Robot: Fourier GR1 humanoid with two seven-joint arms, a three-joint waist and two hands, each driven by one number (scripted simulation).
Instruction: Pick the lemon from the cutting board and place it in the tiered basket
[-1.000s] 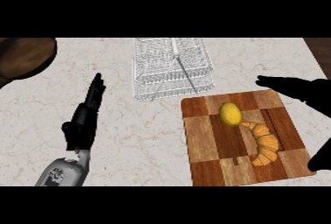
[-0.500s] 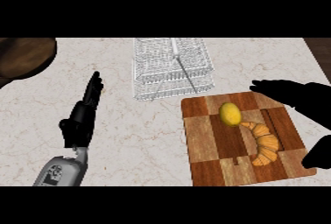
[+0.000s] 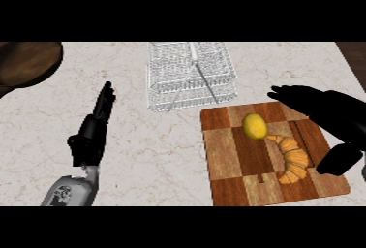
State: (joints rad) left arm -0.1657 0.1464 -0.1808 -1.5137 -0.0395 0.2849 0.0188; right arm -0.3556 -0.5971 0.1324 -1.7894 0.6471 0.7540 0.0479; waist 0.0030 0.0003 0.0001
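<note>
From the head view, the right hand (image 3: 325,114) has slid further left over the cutting board (image 3: 236,167) since a moment ago, fingers spread, above and apart from the lemon (image 3: 254,127). The smooth yellow oval lies on the checkered wood, touching a ridged croissant (image 3: 292,158). The wire basket (image 3: 190,75) stands behind. The left hand (image 3: 94,128) hovers straight-fingered above marbled counter (image 3: 150,160).

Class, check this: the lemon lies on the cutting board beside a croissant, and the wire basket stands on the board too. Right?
Not quite. The head view shows the wire basket standing on the counter beyond the cutting board, not on it. The lemon does lie on the board beside the croissant.
</note>
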